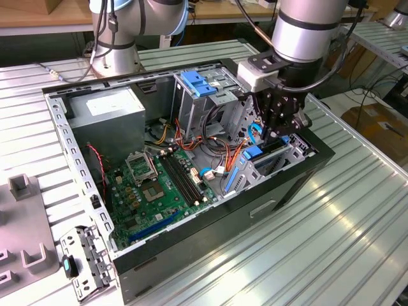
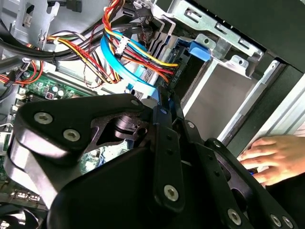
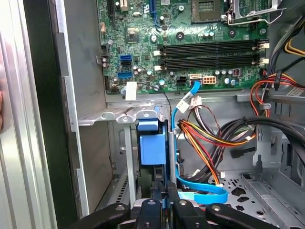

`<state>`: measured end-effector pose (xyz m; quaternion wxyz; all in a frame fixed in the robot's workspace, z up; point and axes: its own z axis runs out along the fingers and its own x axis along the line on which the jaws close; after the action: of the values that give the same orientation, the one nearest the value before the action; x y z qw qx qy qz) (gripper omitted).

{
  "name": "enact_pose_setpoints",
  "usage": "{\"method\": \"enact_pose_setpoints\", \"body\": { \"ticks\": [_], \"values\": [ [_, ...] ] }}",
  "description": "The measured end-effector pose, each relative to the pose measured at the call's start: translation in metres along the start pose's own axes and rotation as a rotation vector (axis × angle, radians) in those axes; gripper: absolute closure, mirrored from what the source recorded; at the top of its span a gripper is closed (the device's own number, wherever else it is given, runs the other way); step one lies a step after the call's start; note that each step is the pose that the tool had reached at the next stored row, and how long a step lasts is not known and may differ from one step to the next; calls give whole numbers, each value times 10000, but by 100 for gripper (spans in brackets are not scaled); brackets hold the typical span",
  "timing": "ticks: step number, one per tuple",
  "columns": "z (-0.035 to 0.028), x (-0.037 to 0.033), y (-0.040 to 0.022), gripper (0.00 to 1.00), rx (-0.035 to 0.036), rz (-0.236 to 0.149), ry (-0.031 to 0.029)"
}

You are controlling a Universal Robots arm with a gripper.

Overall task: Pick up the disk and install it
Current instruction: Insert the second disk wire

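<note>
The disk [image 1: 254, 152] stands on edge in the low metal drive cage [image 1: 290, 156] at the front corner of the open computer case, on the exterior view's right. Its blue carrier end [image 3: 151, 149] faces me in the first wrist view, sunk between the cage walls. My gripper [image 1: 275, 134] hangs straight above it, close to the cage's top edge. The black fingers [image 3: 176, 207] stand together, with only a thin blue sliver between their tips [image 3: 165, 193]. In the second wrist view the gripper [image 2: 161, 102] tapers to one closed point beside a blue cable.
A tall cage with a blue latch [image 1: 197, 83] rises behind the low one. Orange, red and blue cables [image 3: 200, 143] crowd the gap beside the disk. The motherboard [image 1: 159, 185] and power supply [image 1: 105, 115] fill the case. A person's hand [image 2: 271, 157] rests outside the case wall.
</note>
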<state>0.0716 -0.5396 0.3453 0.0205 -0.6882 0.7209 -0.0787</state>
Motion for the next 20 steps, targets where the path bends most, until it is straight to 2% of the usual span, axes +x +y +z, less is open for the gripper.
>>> {"method": "enact_pose_setpoints", "body": {
  "ticks": [2,5,10,12,15,20],
  "values": [
    [0,1,1,84,48,-257,-39],
    [-1,3,7,84,70,-374,-64],
    [8,27,13,84,68,-385,-238],
    [12,50,11,84,65,-369,-356],
    [14,74,10,84,63,-361,-412],
    [31,92,12,84,61,-355,-458]
  ]
}}
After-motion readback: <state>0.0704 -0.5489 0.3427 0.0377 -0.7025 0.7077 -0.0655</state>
